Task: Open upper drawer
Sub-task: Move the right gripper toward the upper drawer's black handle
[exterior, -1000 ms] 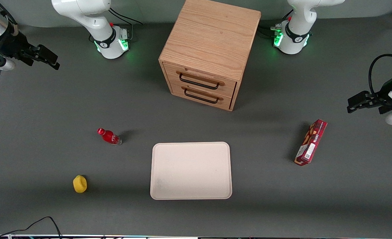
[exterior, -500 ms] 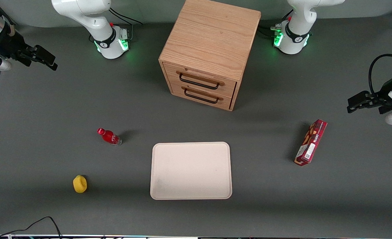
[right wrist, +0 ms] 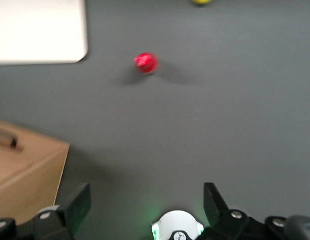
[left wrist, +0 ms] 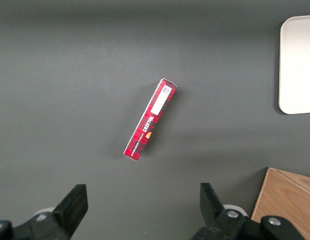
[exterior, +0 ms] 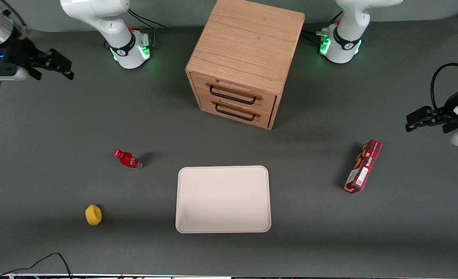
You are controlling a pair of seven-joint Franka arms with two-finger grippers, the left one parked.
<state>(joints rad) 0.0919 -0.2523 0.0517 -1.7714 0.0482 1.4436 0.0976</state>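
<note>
The upper drawer (exterior: 235, 93) is the topmost of two in the light oak cabinet (exterior: 248, 42). It is shut flush, and its long black wire handle (exterior: 232, 95) faces the front camera. The bottom drawer (exterior: 235, 111) below it has the same kind of handle. My right gripper (exterior: 62, 66) hangs above the table toward the working arm's end, well apart from the cabinet. It is open and empty; the wrist view (right wrist: 145, 200) shows bare table between its fingers (right wrist: 77, 202). A corner of the cabinet (right wrist: 25, 172) shows in that view.
A white tray (exterior: 223, 199) lies nearer the front camera than the cabinet. A red bottle (exterior: 127, 159) and a yellow object (exterior: 93, 214) stand toward the working arm's end. A red box (exterior: 363, 166) lies toward the parked arm's end. The working arm's base (exterior: 130, 48) stands beside the cabinet.
My right gripper has shifted slightly toward the cabinet and turned a little. It stays open. The drawers and table objects have not moved.
</note>
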